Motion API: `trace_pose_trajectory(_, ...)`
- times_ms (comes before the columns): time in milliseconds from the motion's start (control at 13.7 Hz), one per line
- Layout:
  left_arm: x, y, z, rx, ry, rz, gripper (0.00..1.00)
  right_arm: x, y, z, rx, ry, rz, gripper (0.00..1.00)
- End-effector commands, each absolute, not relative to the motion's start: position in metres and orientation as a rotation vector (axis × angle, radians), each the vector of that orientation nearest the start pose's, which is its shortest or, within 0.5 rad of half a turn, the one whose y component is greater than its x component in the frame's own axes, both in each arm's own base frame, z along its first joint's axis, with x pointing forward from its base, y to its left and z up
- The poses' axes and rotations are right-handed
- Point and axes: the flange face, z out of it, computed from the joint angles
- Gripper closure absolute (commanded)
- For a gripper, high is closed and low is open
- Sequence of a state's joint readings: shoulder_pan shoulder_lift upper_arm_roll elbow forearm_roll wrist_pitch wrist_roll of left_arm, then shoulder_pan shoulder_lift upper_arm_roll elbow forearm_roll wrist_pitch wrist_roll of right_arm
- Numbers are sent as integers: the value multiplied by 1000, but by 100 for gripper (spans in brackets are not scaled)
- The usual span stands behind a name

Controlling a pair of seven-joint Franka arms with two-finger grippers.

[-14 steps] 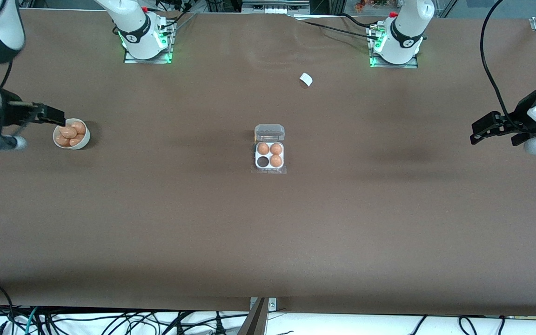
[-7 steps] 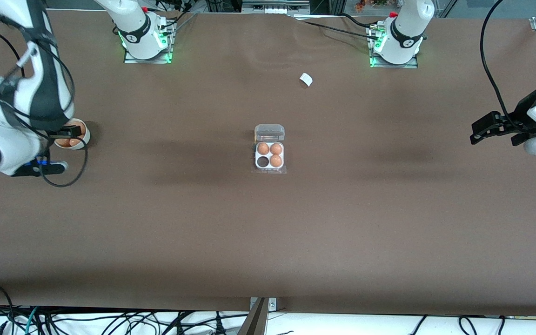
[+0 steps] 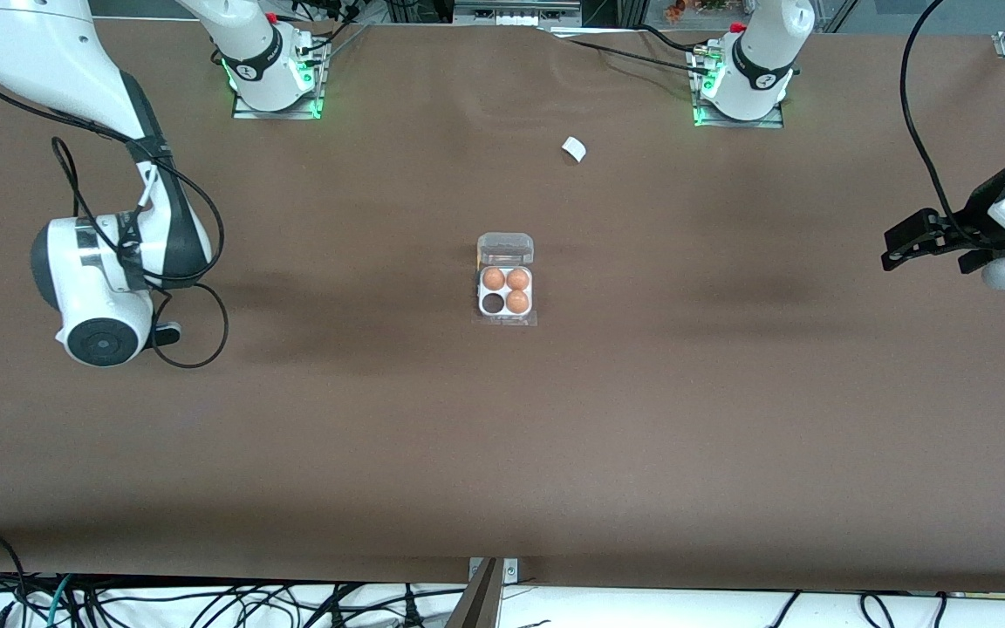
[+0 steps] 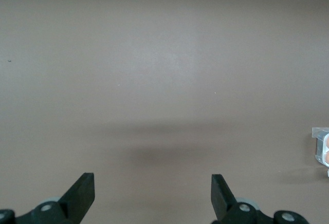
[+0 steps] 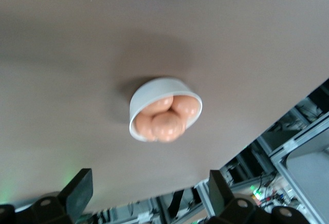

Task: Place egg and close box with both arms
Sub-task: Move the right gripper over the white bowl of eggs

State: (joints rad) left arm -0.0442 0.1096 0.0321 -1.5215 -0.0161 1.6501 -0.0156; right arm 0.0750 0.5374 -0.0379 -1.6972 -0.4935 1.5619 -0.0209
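The box point(image 3: 505, 301) sits mid-table with its clear lid point(image 3: 505, 249) open. It holds three eggs point(image 3: 517, 279), and the cell point(image 3: 493, 303) nearest the front camera toward the right arm's end is empty. The box's edge also shows in the left wrist view point(image 4: 322, 144). The white bowl point(image 5: 165, 93) with several eggs point(image 5: 164, 124) shows in the right wrist view. My right gripper point(image 5: 150, 193) is open and empty above the bowl. In the front view the right arm's wrist point(image 3: 105, 288) hides bowl and gripper. My left gripper point(image 3: 891, 249) point(image 4: 152, 193) waits open and empty at the left arm's end.
A small white scrap point(image 3: 573, 148) lies on the table near the arm bases. The bowl stands close to the table's edge at the right arm's end. Cables hang along the edge nearest the front camera.
The right arm has swung over the bowl and turned its wrist down, so the bowl is now hidden in the front view. The left arm has not moved.
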Motion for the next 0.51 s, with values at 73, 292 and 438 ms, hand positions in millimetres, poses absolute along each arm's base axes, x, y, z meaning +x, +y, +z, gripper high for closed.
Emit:
trace_pose_trajectory(73,594,-9,592,-3158,-16,-26,0,557,-29,249,-3561,-346,1094,0)
trace_pose_trajectory(292,595,-9,590,-3156,-16,-22,0,525,-30,229,-3633,-458,980,0)
trace_pose_trajectory(438,595,-9,590,-3158,-19,-22,0,518,-37,218,-3639,-465,970,0)
